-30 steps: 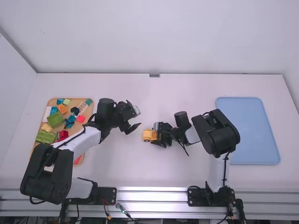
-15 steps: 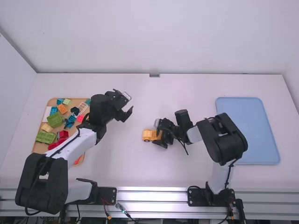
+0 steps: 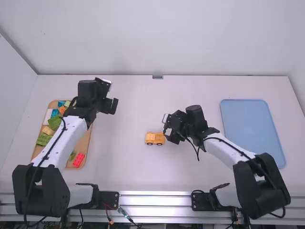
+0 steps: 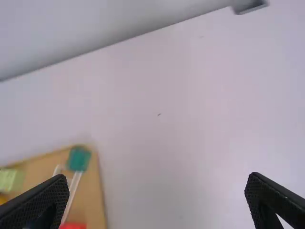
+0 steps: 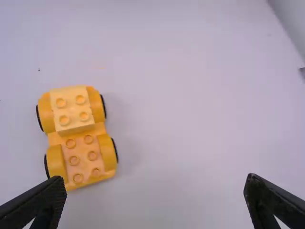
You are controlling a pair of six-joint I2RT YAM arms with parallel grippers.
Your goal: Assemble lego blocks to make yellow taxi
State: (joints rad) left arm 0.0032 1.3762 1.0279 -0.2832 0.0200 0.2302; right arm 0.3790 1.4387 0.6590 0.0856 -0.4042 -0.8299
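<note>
In the high view my left gripper (image 3: 113, 106) is raised just right of the tray of bricks, open. The left wrist view shows its fingers spread wide with nothing between them (image 4: 157, 200). Near the table's middle stands an orange-yellow wheeled car base (image 3: 155, 139), with one lighter yellow block (image 5: 74, 109) on one end of it. Beside its right end, apart from it, is my right gripper (image 3: 170, 136). In the right wrist view that gripper (image 5: 155, 200) is open and empty, with the car base (image 5: 82, 157) beyond its fingers on one side.
A wooden tray (image 3: 86, 141) of assorted bricks lies at the left, partly under the left arm. It holds a red brick (image 3: 78, 160) and several others. A blue tray (image 3: 252, 129) lies at the right.
My left gripper has moved left and away from the camera. The right gripper has opened, let go of the car base and drawn off to the right.
</note>
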